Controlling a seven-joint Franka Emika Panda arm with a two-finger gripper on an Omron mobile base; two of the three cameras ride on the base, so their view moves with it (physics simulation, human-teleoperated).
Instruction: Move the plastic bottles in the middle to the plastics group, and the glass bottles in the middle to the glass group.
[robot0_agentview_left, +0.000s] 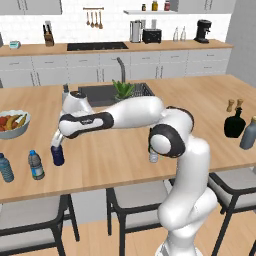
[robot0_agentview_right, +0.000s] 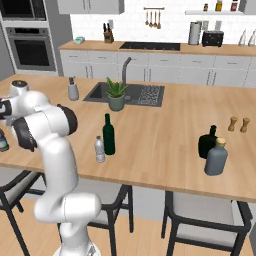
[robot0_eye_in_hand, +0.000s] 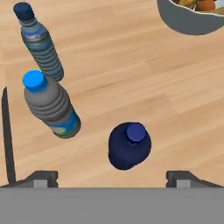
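Gripper (robot0_agentview_left: 56, 144) hangs over the left part of the wooden island counter (robot0_agentview_left: 125, 150), fingers spread wide with nothing between them; in the hand view the two finger tips stand far apart at the bottom corners, and the navy bottle (robot0_eye_in_hand: 129, 145) sits upright on the wood between and just beyond them, touching neither.

Navy bottle (robot0_agentview_left: 58, 155) stands directly under the gripper in the left base view, just beside the nearer blue-capped water bottle (robot0_agentview_left: 35, 165). Second water bottle (robot0_agentview_left: 5, 167) stands further left, near the counter's front edge. Hand view: both water bottles upright, nearer one (robot0_eye_in_hand: 51, 106) close to the navy bottle but apart from it, the other (robot0_eye_in_hand: 40, 41) beyond.

Fruit bowl (robot0_agentview_left: 12, 125) sits behind the water bottles, near the left edge.

Middle of the counter: dark green bottle (robot0_agentview_right: 108, 135) upright, with the small clear bottle (robot0_agentview_right: 100, 149) with the white cap just beside it on the front side. In the left base view the clear bottle is largely hidden by the arm's elbow.

Right end: squat black bottle (robot0_agentview_right: 207, 142) and grey-blue bottle (robot0_agentview_right: 216, 157) stand close together; two wooden pepper mills (robot0_agentview_right: 238, 124) behind them. Potted plant (robot0_agentview_right: 116, 95) stands by the sink (robot0_agentview_right: 145, 95).
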